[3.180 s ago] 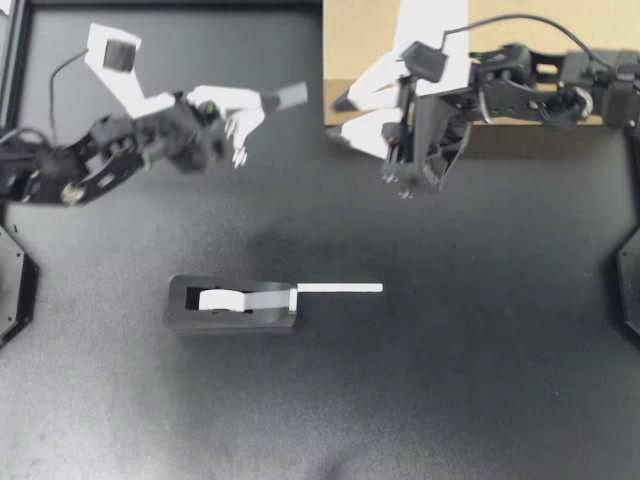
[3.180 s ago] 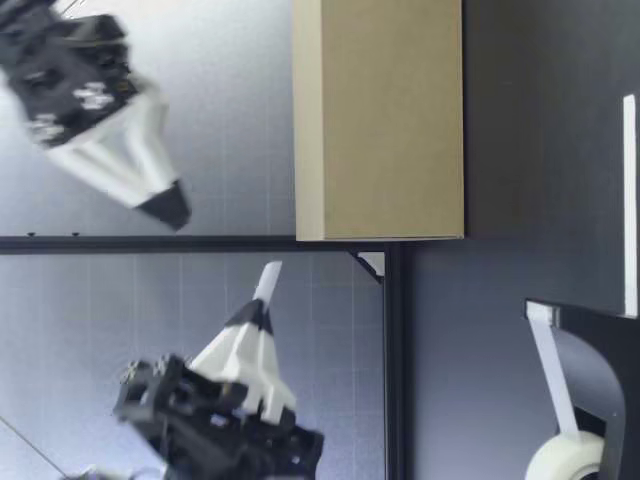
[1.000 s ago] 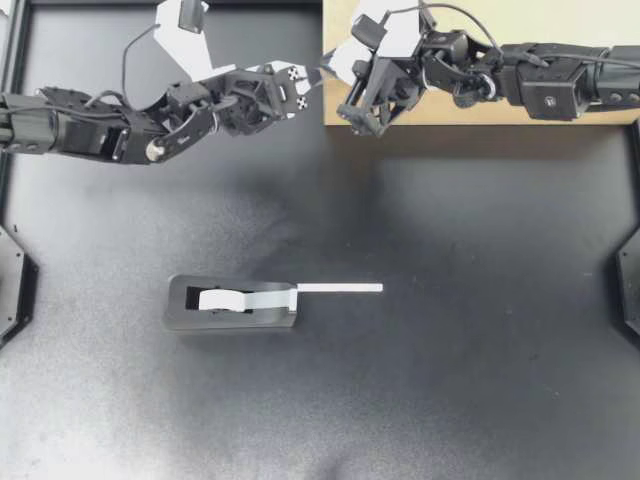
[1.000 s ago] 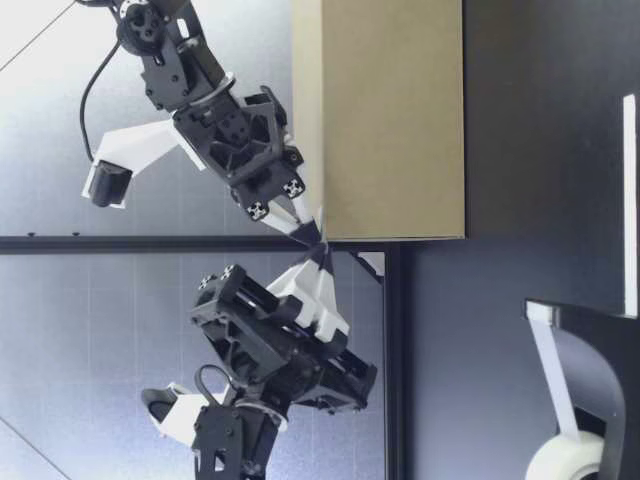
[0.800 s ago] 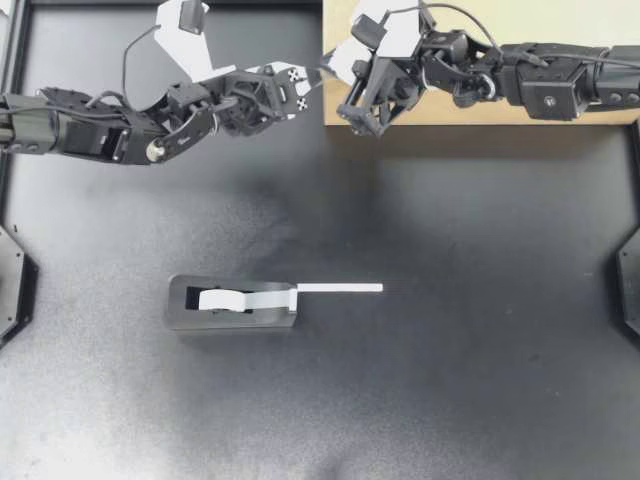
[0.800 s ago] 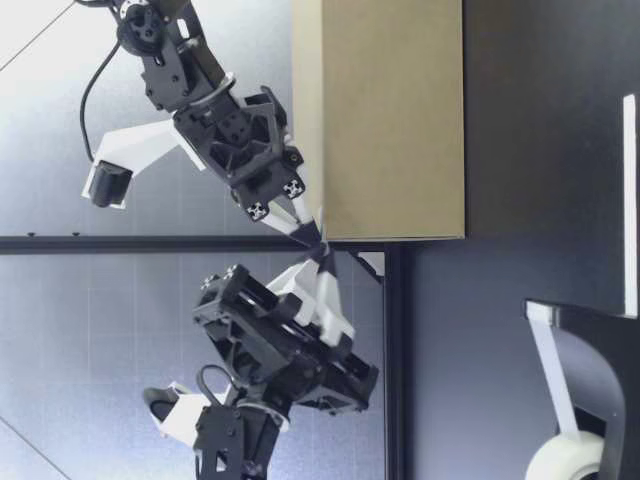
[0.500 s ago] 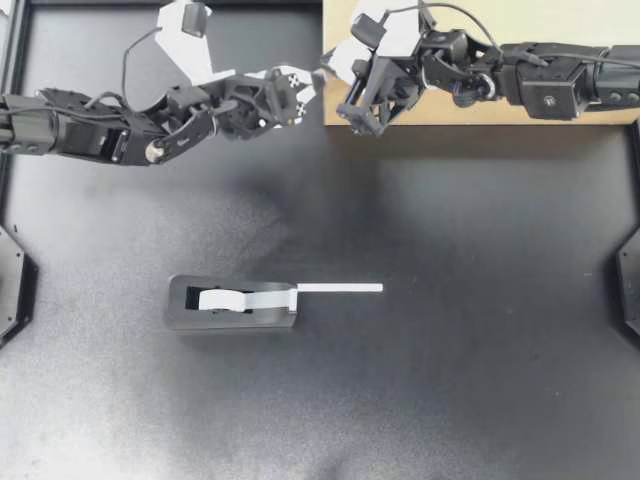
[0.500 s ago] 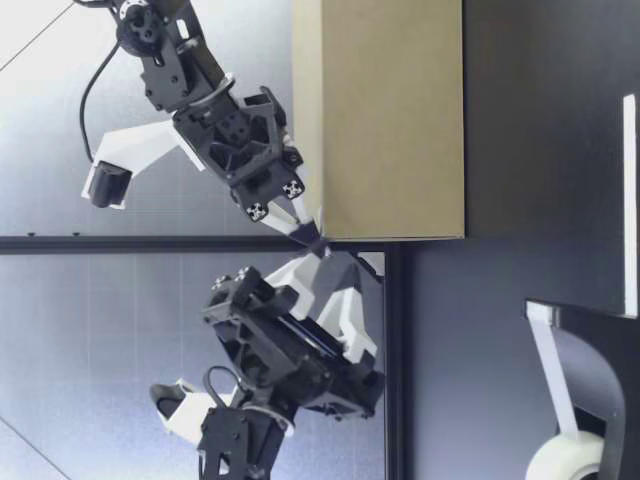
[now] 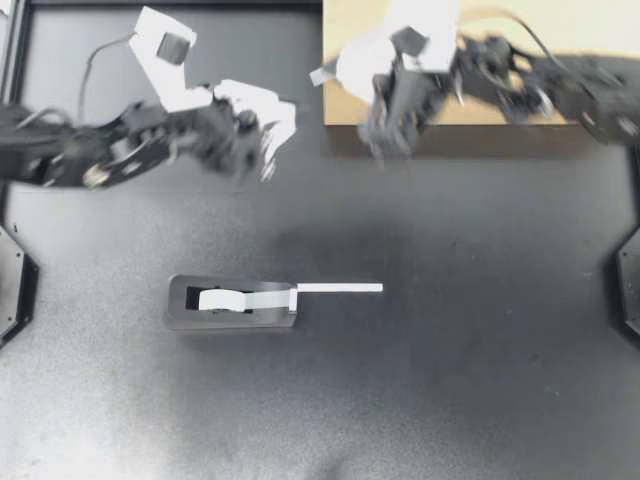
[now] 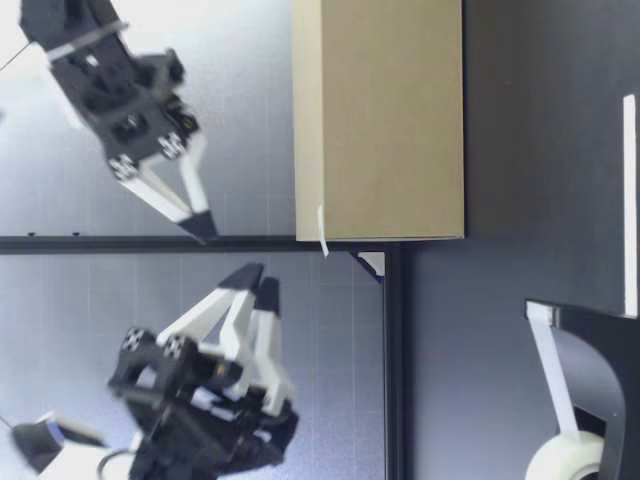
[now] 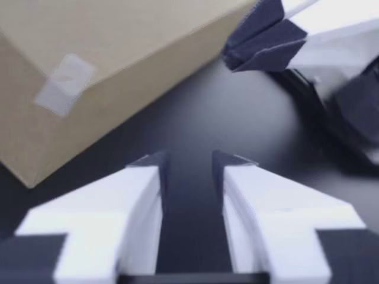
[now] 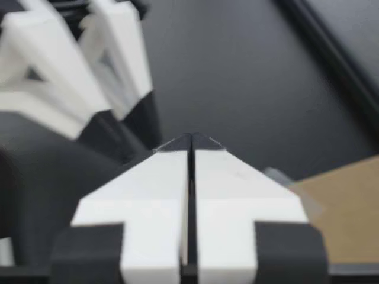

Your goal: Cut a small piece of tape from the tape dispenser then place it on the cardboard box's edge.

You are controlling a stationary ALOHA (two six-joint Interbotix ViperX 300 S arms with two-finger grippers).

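Fingers of the left gripper [image 9: 275, 135] stand narrowly apart with nothing between them. Those of the right gripper [image 9: 322, 75] are pressed together and also hold nothing.

The tape piece [image 10: 321, 230] sits on the box [image 9: 345, 20], on the upper corner edge nearest both grippers. The left wrist view shows it folded over that edge. In the low view one end appears to stand free just past the corner.

The box rests against the back edge of the surface [image 9: 480, 350], toward the right corner.

Half a second earlier both sets of fingertips met at this corner. Both grippers have since drawn back clear of the box, leaving the tape behind. The placement therefore looks complete, with only the retreat remaining. The loose end suggests the bond may be partial.

The dispenser [image 9: 232, 302] stands well apart from the box, near the middle of the surface toward its left edge. A drawn-out strip [image 9: 340, 288] projects from its cutter end.
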